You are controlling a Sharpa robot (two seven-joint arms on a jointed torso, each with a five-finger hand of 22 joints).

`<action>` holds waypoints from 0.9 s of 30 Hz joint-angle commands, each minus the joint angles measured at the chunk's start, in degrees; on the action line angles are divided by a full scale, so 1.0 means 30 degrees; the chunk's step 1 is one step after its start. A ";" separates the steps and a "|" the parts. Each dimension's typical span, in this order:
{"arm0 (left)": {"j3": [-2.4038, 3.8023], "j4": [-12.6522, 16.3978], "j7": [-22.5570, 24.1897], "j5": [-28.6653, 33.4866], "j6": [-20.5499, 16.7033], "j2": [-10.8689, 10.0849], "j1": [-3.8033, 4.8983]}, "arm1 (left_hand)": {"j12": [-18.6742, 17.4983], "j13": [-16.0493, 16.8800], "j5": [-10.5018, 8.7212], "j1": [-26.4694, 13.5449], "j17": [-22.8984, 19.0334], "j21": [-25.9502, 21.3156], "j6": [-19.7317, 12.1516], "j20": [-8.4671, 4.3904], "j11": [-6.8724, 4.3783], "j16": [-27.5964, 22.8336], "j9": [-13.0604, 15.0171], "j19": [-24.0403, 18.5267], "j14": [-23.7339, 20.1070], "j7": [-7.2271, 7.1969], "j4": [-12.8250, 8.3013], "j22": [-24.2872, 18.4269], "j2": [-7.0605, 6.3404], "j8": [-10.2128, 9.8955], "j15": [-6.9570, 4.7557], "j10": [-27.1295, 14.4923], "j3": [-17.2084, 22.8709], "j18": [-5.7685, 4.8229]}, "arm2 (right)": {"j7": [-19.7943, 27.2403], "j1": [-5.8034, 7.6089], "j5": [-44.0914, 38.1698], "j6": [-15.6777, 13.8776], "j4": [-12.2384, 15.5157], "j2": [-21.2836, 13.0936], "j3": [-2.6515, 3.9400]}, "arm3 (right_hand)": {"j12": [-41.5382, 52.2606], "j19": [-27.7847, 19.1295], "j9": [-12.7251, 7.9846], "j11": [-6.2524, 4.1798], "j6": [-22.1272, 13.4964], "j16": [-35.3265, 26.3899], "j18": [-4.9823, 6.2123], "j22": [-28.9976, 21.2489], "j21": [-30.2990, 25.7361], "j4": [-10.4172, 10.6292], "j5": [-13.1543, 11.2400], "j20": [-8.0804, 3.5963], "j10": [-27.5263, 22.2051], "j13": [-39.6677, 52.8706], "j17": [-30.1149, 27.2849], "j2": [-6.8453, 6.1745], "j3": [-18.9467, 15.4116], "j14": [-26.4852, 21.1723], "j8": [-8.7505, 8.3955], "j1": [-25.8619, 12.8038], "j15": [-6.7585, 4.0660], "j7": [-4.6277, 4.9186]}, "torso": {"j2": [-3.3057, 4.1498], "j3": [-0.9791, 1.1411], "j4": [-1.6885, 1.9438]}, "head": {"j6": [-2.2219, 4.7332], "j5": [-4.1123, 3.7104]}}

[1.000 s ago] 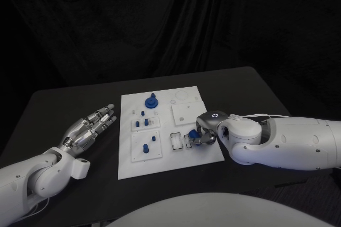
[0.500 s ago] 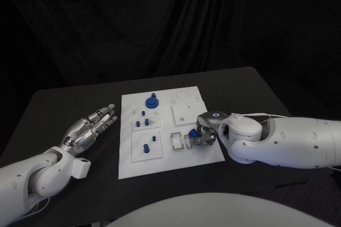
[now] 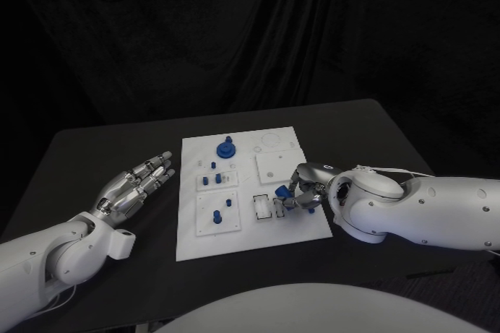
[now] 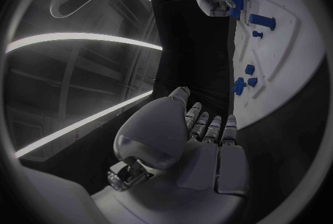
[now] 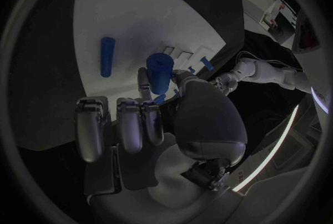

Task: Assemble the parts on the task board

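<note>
The white task board (image 3: 297, 233) lies in the middle of the black table. My right hand (image 3: 302, 191) hovers over the board's near right part and pinches a short blue cylinder (image 3: 282, 195) between thumb and finger; the right wrist view shows that cylinder (image 5: 160, 71) upright at the fingertips. A blue peg (image 5: 107, 56) lies on the board (image 5: 146, 7) to the right of it. A large blue knob (image 3: 225, 149) stands at the board's far end, small blue pieces (image 3: 214, 179) sit in a recessed plate, and a peg (image 3: 217, 217) sits nearer. My left hand (image 3: 136, 186) rests left of the board, fingers spread, holding nothing.
Two narrow rectangular slots (image 3: 266, 207) lie in the board just left of the right hand. Bare black table (image 3: 104, 145) stretches left of the board and behind it. In the left wrist view my left hand (image 4: 205, 140) points along the board's edge (image 4: 277, 63).
The right arm has turned slightly above the board's near right part, and the hand still holds the blue cylinder. The left hand has stayed put.
</note>
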 commanded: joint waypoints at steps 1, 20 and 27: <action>0.0017 0.0024 0.2156 0.0109 0.0238 0.0023 -0.0031 | 0.0110 0.0017 0.0078 0.0163 -0.0030 0.0007 0.0038 0.0135 0.0098 -0.0070 0.0028 0.0032 -0.0008 0.0133 -0.0035 0.0016 -0.0021 0.0106 0.0079 -0.0016 0.0106 -0.0020 | 0.1298 0.0140 0.1302 -0.2078 0.0236 -0.0035 0.0003 | 0.0049 0.1950 0.0404 -0.0071 0.0286 0.0056 -0.0149 0.5029 0.0050 -0.1029 0.0117 0.0031 0.2025 0.5017 0.5031 0.0613 0.0997 0.1988 0.0070 0.0759 -0.0038 -0.0213 | 0.0011 -0.0004 -0.0020 | 0.0001 0.0034; 0.0017 0.0110 0.2074 0.0110 0.0204 0.0012 -0.0036 | 0.0177 0.0026 0.0047 0.0038 -0.0030 0.0005 0.0120 0.0148 0.0146 -0.0070 0.0038 0.0031 -0.0008 0.0191 -0.0010 0.0006 -0.0019 0.0121 0.0113 0.0002 0.0219 -0.0028 | 0.0384 0.0228 0.4191 -0.1616 0.0251 0.0981 0.0001 | 0.0049 0.1854 0.0843 -0.0141 0.0146 0.0056 -0.0100 0.4964 -0.0101 -0.0513 0.0529 -0.0043 0.2025 0.5017 0.5031 0.0405 0.0901 0.1988 0.0384 -0.0037 -0.0108 -0.0264 | 0.0016 -0.0024 0.0019 | 0.0001 0.0186; 0.0017 0.0121 0.2004 0.0110 0.0245 0.0034 -0.0036 | 0.0229 0.0033 0.0029 -0.0033 -0.0030 0.0007 0.0187 0.0175 0.0160 -0.0070 0.0047 0.0035 -0.0008 0.0212 0.0004 0.0011 -0.0035 0.0132 0.0174 0.0015 0.0274 -0.0056 | 0.0049 0.0156 0.4545 -0.0625 -0.0223 0.1476 -0.0001 | 0.0049 0.1795 0.0926 -0.0074 -0.0092 0.0056 -0.0070 0.4925 -0.0194 -0.0088 -0.0142 -0.0010 0.2025 0.5017 0.5031 0.0414 0.0780 0.1988 0.0358 -0.0559 -0.0056 -0.0184 | 0.0006 -0.0030 0.0037 | 0.0001 0.0242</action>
